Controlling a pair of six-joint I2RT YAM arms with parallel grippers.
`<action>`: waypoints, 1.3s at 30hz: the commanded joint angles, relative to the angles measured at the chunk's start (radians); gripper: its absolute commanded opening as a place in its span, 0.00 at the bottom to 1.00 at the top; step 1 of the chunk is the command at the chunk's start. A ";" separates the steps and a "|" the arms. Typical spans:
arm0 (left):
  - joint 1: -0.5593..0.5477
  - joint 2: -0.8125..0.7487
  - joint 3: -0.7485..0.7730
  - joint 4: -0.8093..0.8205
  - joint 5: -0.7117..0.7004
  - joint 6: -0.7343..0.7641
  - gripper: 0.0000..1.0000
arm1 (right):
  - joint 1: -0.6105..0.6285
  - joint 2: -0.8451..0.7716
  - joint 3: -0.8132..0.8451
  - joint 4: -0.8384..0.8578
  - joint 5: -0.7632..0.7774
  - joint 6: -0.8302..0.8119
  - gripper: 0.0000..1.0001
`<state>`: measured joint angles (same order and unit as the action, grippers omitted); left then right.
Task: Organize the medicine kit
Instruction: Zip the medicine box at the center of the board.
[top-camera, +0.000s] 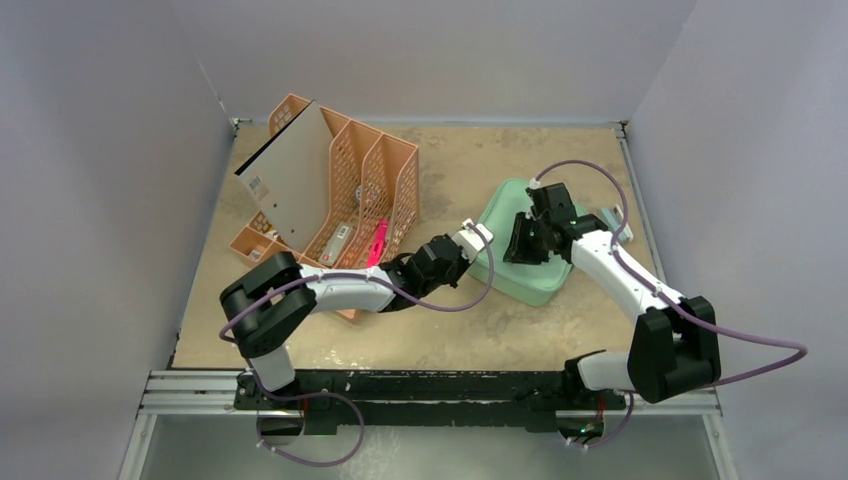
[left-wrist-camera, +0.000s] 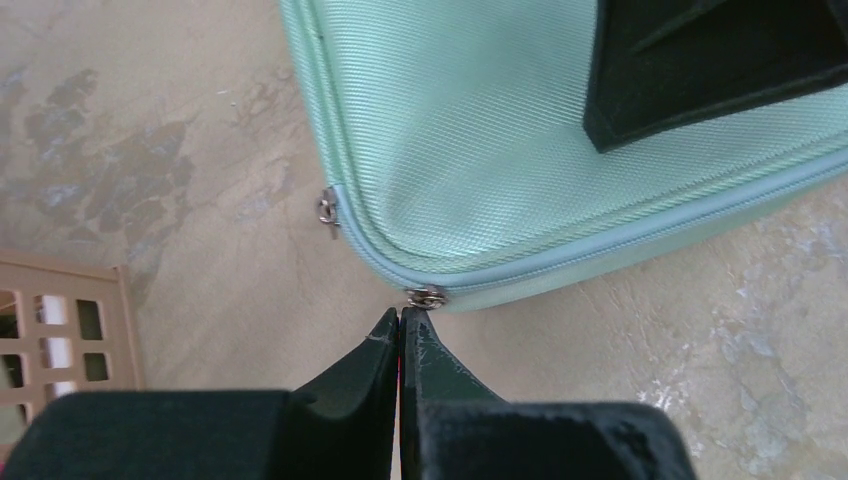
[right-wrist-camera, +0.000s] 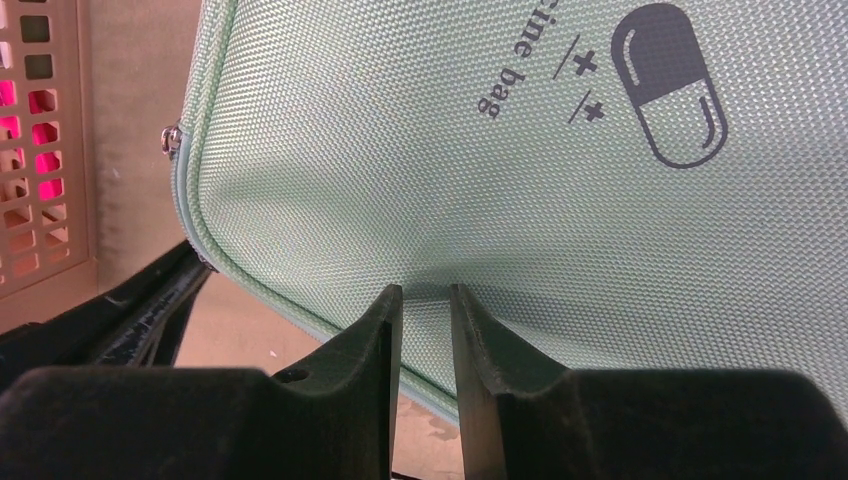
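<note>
**Zipped mint-green medicine kit with both grippers at it**

Left gripper (left-wrist-camera: 400, 318) fingers fill the bottom of the left wrist view, pressed together, their tips just beside a small metal zipper slider (left-wrist-camera: 425, 297) at the near corner of the medicine kit (left-wrist-camera: 480, 150); whether they pinch anything cannot be told; a second metal pull (left-wrist-camera: 328, 208) sits on the kit's left edge. The kit is a mint-green woven-fabric case with rounded corners and a piped zipper seam; it lies flat, lid up, on the mottled tan table (top-camera: 480, 330), right of the orange mesh rack (top-camera: 350, 190); its lid bears a dark capsule pictogram (right-wrist-camera: 668, 85) and the letters "cine bag". Right gripper (right-wrist-camera: 425, 292) is at the lid, fingers slightly parted, nothing between them.
</note>
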<state>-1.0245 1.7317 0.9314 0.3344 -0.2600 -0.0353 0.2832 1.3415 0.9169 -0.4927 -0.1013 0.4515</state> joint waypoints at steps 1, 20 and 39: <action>0.015 -0.064 -0.011 0.086 -0.068 0.030 0.00 | -0.012 0.030 -0.060 -0.130 0.042 -0.033 0.28; 0.033 -0.097 0.123 -0.126 0.048 -0.054 0.33 | -0.014 -0.115 0.019 -0.177 -0.003 0.082 0.32; 0.110 0.167 0.436 -0.312 0.143 -0.050 0.48 | -0.253 -0.370 -0.057 -0.365 0.282 0.265 0.61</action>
<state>-0.9276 1.8553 1.2884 0.0635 -0.1661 -0.0689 0.0708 0.9787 0.9051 -0.8753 0.1967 0.7506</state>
